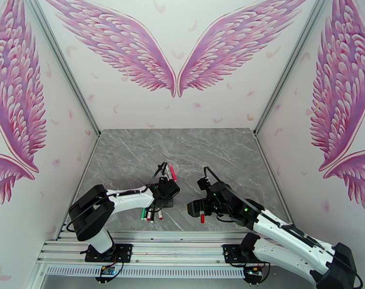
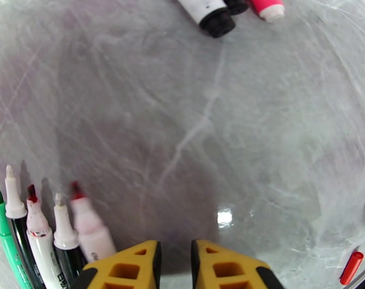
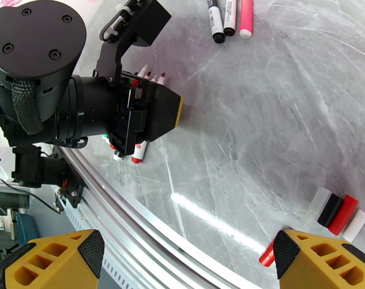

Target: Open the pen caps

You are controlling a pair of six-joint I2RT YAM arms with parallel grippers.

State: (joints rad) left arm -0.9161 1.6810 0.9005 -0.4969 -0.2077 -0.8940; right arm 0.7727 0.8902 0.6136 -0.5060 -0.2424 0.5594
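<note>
Several uncapped pens (image 2: 37,232) lie side by side, tips bare, left of my left gripper (image 2: 175,261); its jaws stand a narrow gap apart with nothing between them. Three capped pens (image 2: 209,10), two black-capped and one pink, lie further ahead. From above, the left gripper (image 1: 168,188) hangs between the capped pens (image 1: 171,172) and the uncapped pens (image 1: 151,216). My right gripper (image 3: 187,261) is wide open and empty. A loose red pen cap (image 3: 267,256) lies by its right finger. Several pulled pen caps (image 3: 339,214), whitish, black, red and white, lie in a row beyond it.
The aluminium rail (image 3: 134,208) along the table's near edge runs just below the right gripper. The left arm's wrist (image 3: 52,92) looms at the left of the right wrist view. Bare grey marble table (image 1: 182,150) stretches to the back walls.
</note>
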